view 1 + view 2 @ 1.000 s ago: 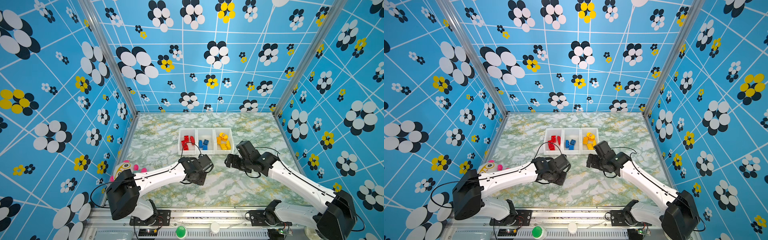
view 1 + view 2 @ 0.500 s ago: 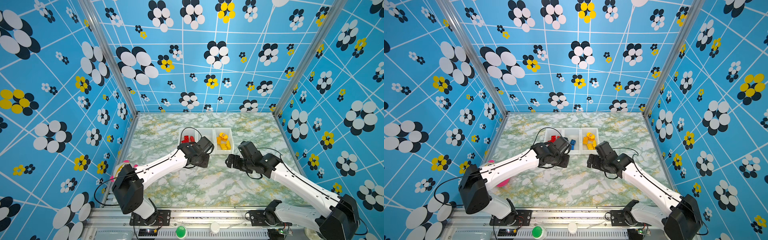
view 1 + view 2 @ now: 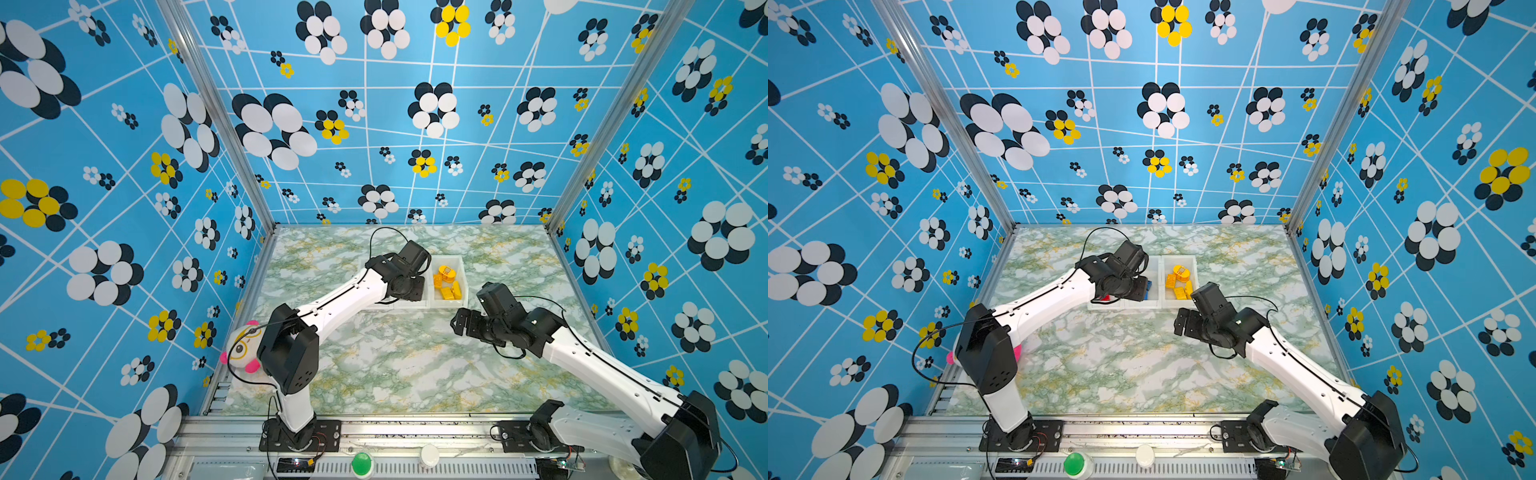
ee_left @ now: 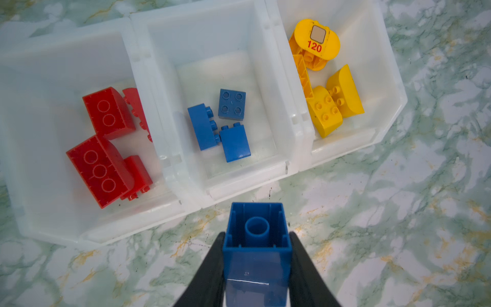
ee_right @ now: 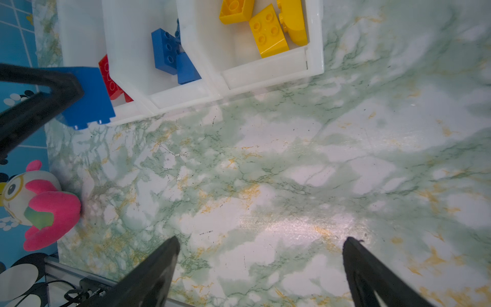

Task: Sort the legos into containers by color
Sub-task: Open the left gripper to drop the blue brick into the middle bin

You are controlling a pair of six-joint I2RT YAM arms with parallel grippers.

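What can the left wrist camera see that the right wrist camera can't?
Only the left wrist view shows the round yellow piece marked 120. Only the right wrist view shows the plush toy and the right hand, open. Both show the blue brick pinched in the left hand, and the bins holding blue bricks and yellow bricks.

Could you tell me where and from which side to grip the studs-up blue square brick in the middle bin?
Come straight down through the middle bin's open top and close on two opposite side walls of the blue square brick. It lies flat, studs up, so those walls are upright and parallel. Other blue bricks crowd two adjoining sides, so one finger will likely fit tightly.
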